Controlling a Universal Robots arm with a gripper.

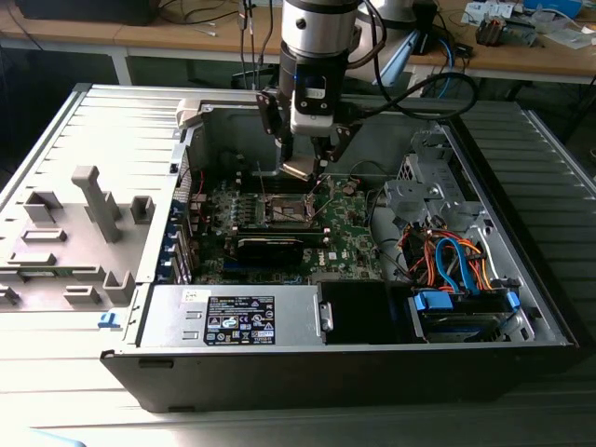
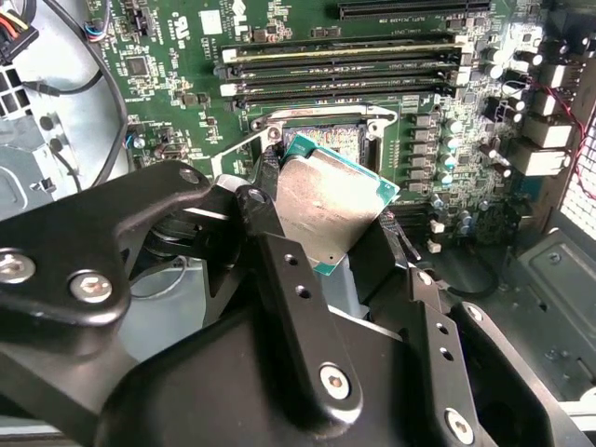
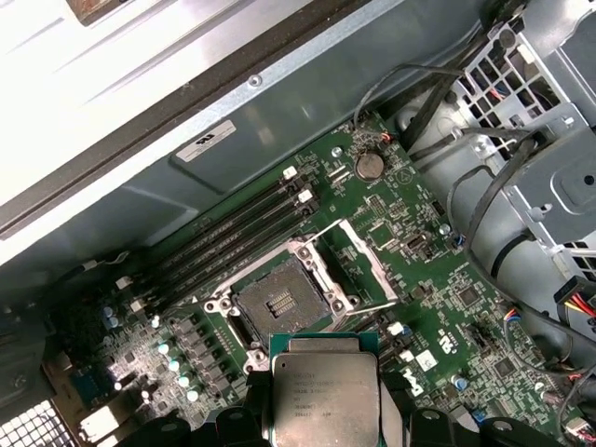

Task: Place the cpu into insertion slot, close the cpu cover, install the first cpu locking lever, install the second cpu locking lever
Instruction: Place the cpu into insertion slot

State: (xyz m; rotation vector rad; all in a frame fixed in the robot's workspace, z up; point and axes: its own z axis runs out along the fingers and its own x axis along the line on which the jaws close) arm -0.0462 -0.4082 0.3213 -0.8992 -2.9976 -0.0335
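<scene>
hand [image 1: 307, 160] clamps cpu [image 3: 324, 396] | above insertion slot [image 3: 279, 307], apart | cpu cover [image 3: 368, 265] raised open | memory slots [image 3: 233, 237] beside slot

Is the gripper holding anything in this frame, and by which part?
Yes: the gripper holds the cpu, pinched by two opposite side edges, metal face uncovered, not yet in the insertion slot.

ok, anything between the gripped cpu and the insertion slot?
Nothing: in the first wrist view the cpu hangs just off the open insertion slot, only its metal rim between; the cpu cover stands flipped aside.
</scene>
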